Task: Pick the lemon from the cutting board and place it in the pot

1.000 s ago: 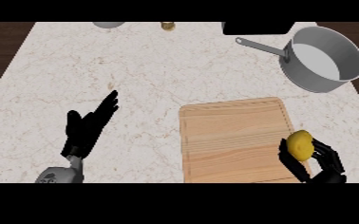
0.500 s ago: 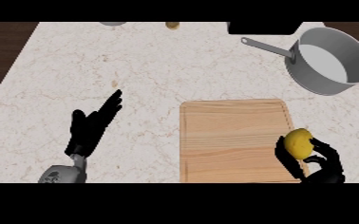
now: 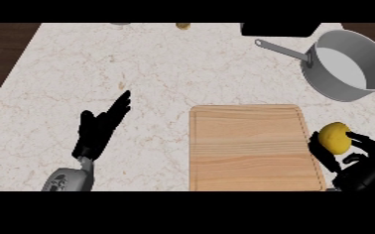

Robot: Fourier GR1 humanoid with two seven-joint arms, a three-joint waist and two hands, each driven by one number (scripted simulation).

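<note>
Lemon: the lemon (image 3: pixel 335 138) sat in the right hand, just off the board's right edge and no longer resting on the board.
Right hand: the right hand (image 3: pixel 344 154) was curled round the lemon from below and the sides, grasping it, at the board's lower right corner.
Board: the board (image 3: pixel 253 147) lay bare on the desk, its long side running away from the robot.
Pot: the pot (image 3: pixel 342 71) stood beyond the board's far right corner, well apart from the lemon, its handle pointing toward the upper left, over the desk beyond the board.
Left hand: the left hand (image 3: pixel 100 127) rested left of the board, released, fingers straight and pointing away from the robot.
Desk: the desk (image 3: pixel 147 74) was pale speckled stone.
Way to pot: only bare desk lay between the board's far right corner and the pot.
Other things: a dark box (image 3: pixel 281 29) lay far beyond the board, left of the pot; a small brownish item (image 3: pixel 183 26) and a grey item (image 3: pixel 120 23) sat at the far edge, too small to tell.
</note>
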